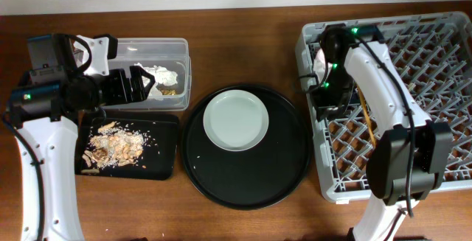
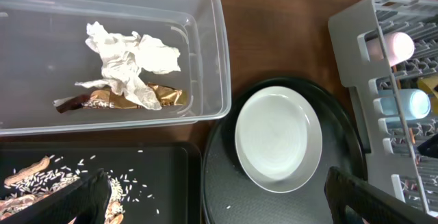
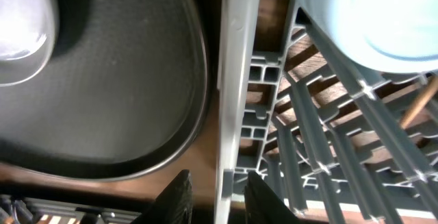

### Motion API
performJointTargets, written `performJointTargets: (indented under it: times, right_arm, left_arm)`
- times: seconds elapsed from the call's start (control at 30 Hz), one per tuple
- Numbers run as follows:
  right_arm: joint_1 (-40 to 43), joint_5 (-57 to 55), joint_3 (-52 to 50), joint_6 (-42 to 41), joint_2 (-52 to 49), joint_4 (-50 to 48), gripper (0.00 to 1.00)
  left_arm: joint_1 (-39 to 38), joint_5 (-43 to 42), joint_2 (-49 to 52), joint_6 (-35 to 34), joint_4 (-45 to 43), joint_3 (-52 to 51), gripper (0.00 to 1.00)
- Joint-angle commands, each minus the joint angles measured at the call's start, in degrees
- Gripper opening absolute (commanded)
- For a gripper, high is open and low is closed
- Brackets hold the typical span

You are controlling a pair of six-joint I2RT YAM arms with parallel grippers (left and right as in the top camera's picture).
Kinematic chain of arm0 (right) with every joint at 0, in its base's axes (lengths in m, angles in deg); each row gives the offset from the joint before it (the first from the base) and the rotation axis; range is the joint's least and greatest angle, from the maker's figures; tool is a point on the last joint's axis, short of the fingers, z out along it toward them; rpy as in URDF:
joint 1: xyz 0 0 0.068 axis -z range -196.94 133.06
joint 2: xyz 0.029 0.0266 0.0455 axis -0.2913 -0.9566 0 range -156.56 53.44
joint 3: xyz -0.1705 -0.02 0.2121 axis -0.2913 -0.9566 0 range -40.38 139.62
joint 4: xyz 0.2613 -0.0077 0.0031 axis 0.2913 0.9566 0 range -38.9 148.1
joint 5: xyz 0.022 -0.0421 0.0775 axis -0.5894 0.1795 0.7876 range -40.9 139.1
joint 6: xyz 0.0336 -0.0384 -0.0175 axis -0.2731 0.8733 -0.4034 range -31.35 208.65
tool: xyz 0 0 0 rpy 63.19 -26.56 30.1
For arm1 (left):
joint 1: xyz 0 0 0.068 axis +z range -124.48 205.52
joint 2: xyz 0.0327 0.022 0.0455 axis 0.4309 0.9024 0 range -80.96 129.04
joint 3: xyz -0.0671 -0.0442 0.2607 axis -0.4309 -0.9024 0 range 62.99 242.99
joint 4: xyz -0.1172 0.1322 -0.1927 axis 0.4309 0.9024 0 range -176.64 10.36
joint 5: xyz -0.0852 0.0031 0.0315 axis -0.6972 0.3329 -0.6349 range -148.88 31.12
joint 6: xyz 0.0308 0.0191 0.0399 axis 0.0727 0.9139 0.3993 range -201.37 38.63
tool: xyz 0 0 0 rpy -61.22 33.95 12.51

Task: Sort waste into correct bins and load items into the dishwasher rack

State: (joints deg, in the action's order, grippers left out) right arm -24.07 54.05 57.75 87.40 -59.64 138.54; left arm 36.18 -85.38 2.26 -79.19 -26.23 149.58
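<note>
**Stock on the table, for your check, clock directions taken from the overhead view:**

- **Left gripper** (image 2: 217, 176): at 9 to 10 o'clock, above the line where the two bins meet. You will find its jaws spread wide with nothing between them.
- **Right gripper** (image 3: 219, 176): at 3 o'clock, over the rack's 9 o'clock wall. Its fingers stand narrowly apart and the wall shows in the gap. You cannot tell whether they touch it.
- **Clear plastic tub** (image 1: 173, 49): at 10 o'clock. It holds the crumpled white napkin (image 2: 130, 59), with the brown-gold wrapper (image 2: 161, 95) partly under the napkin.
- **Shallow black rectangular tray** (image 1: 166, 160): at 8 o'clock, just beside the tub. The beige-brown food scraps (image 1: 114, 147) lie scattered in it.
- **Round black tray** (image 1: 243, 186): from the centre toward 6 o'clock, between the bins and the rack. The pale round plate (image 1: 236, 119) lies flat on its 11 o'clock part.
- **Grey dishwasher rack** (image 1: 442, 49): at 3 o'clock.
  - The pink cup (image 2: 393, 46) and the light-blue cup (image 2: 409, 104) sit in compartments along the rack's 9 o'clock wall. The pink cup is on the 12 o'clock side of the blue one.
  - A wooden chopstick (image 3: 419, 104) lies slanted on the grid near the blue cup.
</note>
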Motion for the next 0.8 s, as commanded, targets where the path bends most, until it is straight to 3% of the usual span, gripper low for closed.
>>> performJointTargets:
  times: [0.0,0.23,0.37,0.6,0.77]
  right_arm:
    - [-0.9,-0.7,-3.5,-0.3,0.2,-2.4,0.21]
    - [-1.2,-0.6,-5.7,-0.3,0.2,-5.0,0.15]
    - [-1.2,-0.5,-5.7,-0.3,0.2,-5.0,0.06]
    - [-1.2,-0.5,-5.7,-0.3,0.2,-5.0,0.07]
    - [-1.2,-1.5,-5.6,4.2,0.2,-4.6,0.19]
  left_arm:
    - [0.3,0.0,-0.6,0.5,-0.1,0.9,0.99]
    - [0.3,0.0,-0.6,0.5,-0.1,0.9,0.99]
    - [0.3,0.0,-0.6,0.5,-0.1,0.9,0.99]
    - [0.3,0.0,-0.6,0.5,-0.1,0.9,0.99]
    - [0.3,0.0,-0.6,0.5,-0.1,0.9,0.99]
